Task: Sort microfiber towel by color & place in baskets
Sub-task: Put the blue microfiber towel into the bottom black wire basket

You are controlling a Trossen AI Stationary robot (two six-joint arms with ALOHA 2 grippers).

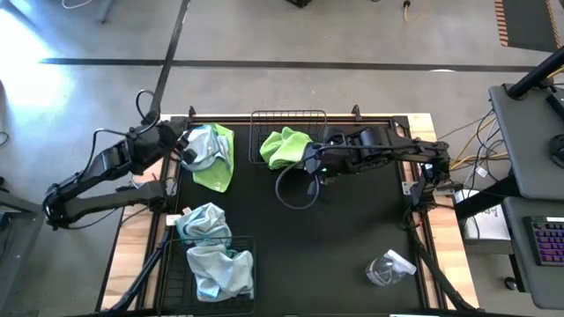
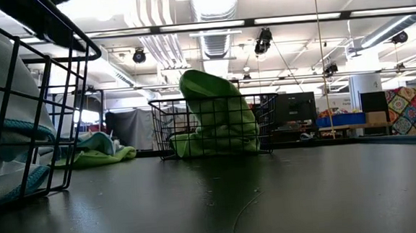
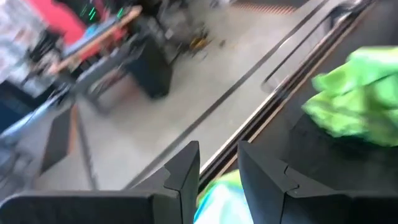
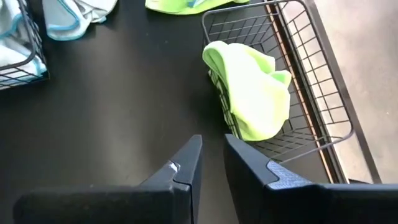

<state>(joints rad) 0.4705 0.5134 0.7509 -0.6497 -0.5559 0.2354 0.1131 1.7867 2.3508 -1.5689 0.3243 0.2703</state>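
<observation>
From my remote seat I saw the right gripper [image 1: 310, 158] hovering just beside the far basket [image 1: 288, 115], its fingers [image 4: 186, 163] drawn close together with only a narrow gap and nothing between them. A lime green towel [image 4: 250, 89] sat in that basket, draped over the near wire wall so that part of it hung over the rim toward the mat; in the low view the same towel [image 2: 215, 112] rose in a hump above the mesh. The left gripper [image 1: 185, 146] was at the far left of the table, right at a heap made of a pale blue towel [image 1: 204, 145] lying on another lime green towel [image 1: 216, 169]. Its fingers [image 3: 183, 171] also stood nearly together, and a bit of blue and green cloth showed just below them, though I could not tell whether they were pinching it. The near basket [image 1: 176, 280] at the left front held a pale blue towel [image 1: 222, 271], and a second pale blue towel [image 1: 203, 224] lay bunched on the mat touching its far rim. A clear plastic wrapper [image 1: 388, 269] lay well apart at the right front of the black table [image 1: 352, 229].
</observation>
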